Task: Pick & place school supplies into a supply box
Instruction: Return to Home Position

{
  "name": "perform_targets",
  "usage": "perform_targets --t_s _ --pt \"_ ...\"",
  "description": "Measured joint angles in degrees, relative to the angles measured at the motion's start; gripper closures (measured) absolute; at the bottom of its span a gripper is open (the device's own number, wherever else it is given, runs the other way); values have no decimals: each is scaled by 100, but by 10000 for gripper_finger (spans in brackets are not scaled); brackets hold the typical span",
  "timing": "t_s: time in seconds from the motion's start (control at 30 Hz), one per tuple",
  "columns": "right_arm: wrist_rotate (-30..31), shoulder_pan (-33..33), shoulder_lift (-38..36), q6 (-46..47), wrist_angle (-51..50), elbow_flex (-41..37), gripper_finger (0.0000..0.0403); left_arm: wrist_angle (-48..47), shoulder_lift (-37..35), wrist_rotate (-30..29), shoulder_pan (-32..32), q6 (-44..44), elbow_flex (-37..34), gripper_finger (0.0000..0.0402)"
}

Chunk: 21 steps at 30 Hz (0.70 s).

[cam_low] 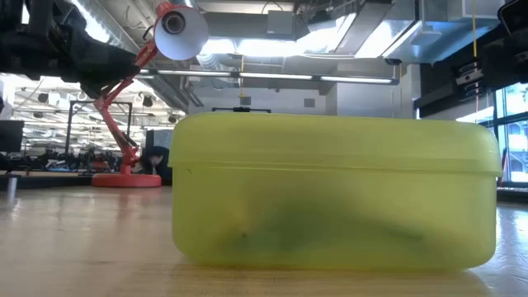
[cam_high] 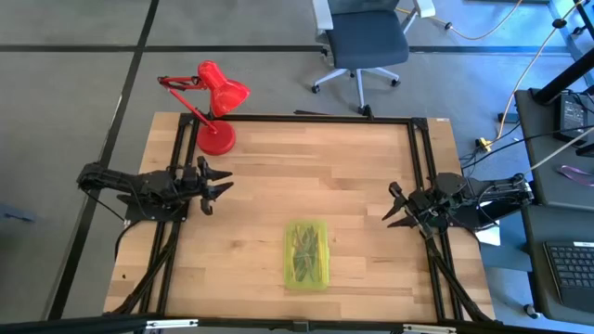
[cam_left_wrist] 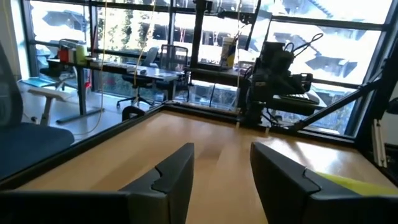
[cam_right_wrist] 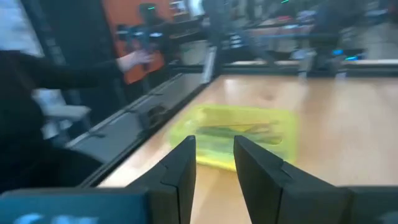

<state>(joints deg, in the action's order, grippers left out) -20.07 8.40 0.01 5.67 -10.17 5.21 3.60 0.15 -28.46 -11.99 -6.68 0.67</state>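
The closed yellow-green supply box (cam_high: 307,275) is lying flat near the front edge of the wooden table (cam_high: 306,158), midway between the arms, with thin dark shapes (cam_high: 306,247) showing through its lid. The left gripper (cam_high: 225,182) is hovering at the table's left side, its fingers (cam_left_wrist: 176,171) standing moderately apart and holding nothing. The right gripper (cam_high: 389,203) is hovering at the right side, its fingers (cam_right_wrist: 180,165) parted by a narrower gap, also empty. The box is lying well apart from both. A red desk lamp (cam_high: 215,102) is standing at the far left corner.
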Motion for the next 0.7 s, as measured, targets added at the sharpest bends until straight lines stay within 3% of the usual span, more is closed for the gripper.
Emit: perform_targets --t_s 0.13,0.27,0.4,0.7 --pt "488 -2 0 -161 59 -2 289 1 44 2 0 -2 -2 250" --pt "499 -2 2 -222 344 -9 289 4 42 1 -1 -2 -2 253" --pt "514 -2 4 -304 1329 -484 289 6 43 2 0 -2 -2 252" --pt "527 -2 19 -320 1217 -426 289 45 47 2 0 -2 -2 252"
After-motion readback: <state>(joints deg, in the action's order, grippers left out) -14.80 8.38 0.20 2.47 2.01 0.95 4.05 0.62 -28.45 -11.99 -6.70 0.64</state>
